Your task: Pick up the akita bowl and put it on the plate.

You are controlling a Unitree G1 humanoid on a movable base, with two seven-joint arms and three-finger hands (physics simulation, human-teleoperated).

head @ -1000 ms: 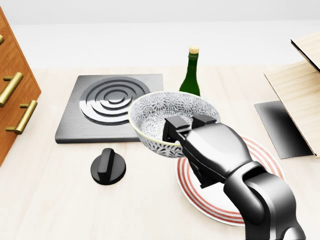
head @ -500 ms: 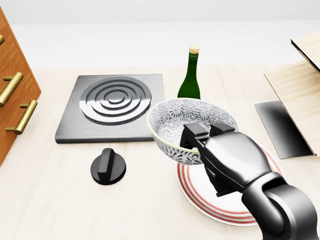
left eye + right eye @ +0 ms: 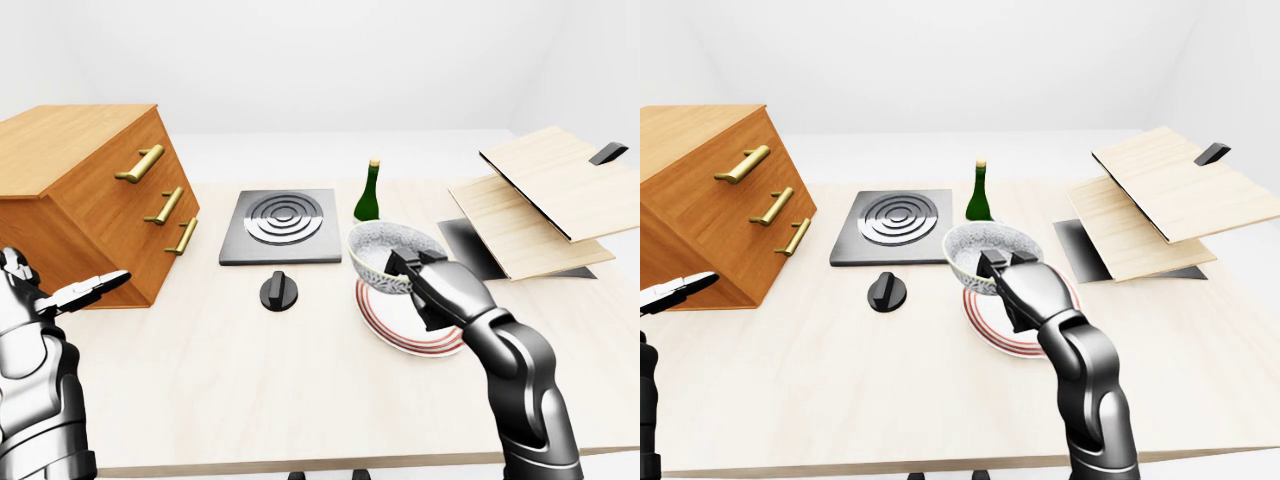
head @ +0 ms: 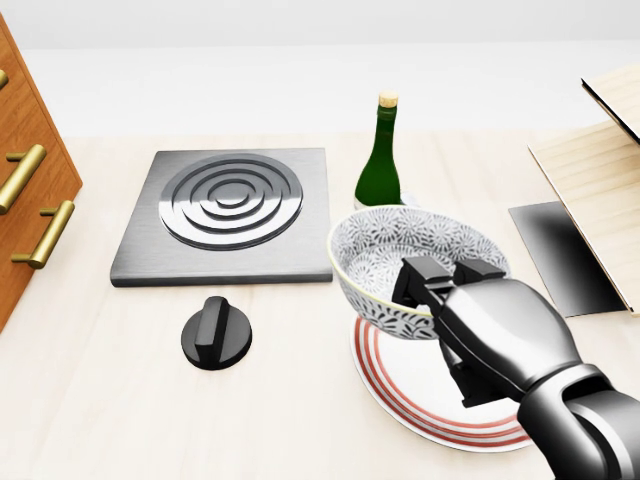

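The akita bowl [image 4: 385, 260], white with a dark floral pattern, hangs tilted above the left part of the red-striped plate [image 4: 405, 390]. My right hand [image 4: 445, 285] is shut on the bowl's near rim, fingers inside and thumb outside. Much of the plate is hidden by the hand and bowl. In the left-eye view my left hand [image 3: 85, 292] is raised at the far left, away from the bowl, its fingers spread open and holding nothing.
A green bottle [image 4: 380, 155] stands just above the bowl. A stove plate [image 4: 225, 210] and its black knob [image 4: 215, 335] lie to the left. A wooden drawer cabinet [image 3: 90, 195] fills the left; wooden boards [image 3: 545, 200] and a dark tray [image 4: 560, 255] sit right.
My right hand has carried the bowl rightward and slightly down, from beside the plate's left edge to over the plate. The camera and other things have not moved.
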